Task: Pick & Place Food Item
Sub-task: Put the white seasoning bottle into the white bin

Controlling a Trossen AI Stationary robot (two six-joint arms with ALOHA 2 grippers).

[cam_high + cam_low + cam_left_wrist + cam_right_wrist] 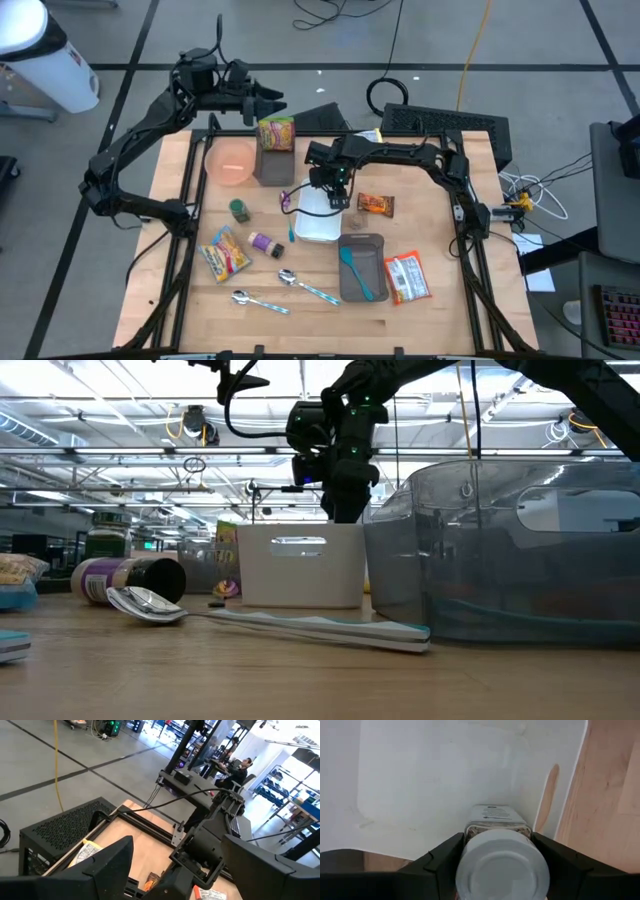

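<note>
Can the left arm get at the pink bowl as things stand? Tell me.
Probably yes: the left gripper is open and empty, close to the pink bowl, with nothing over it. The right gripper is busy at the white container.

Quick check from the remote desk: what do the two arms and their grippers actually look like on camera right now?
Both arms are dark, black jointed links. The left gripper ends in two broad, matte black wedge-shaped fingers. The right gripper has similar black angular fingers, with small green and blue lights glowing on its wrist. A thin black cable loops near the arms.
</note>
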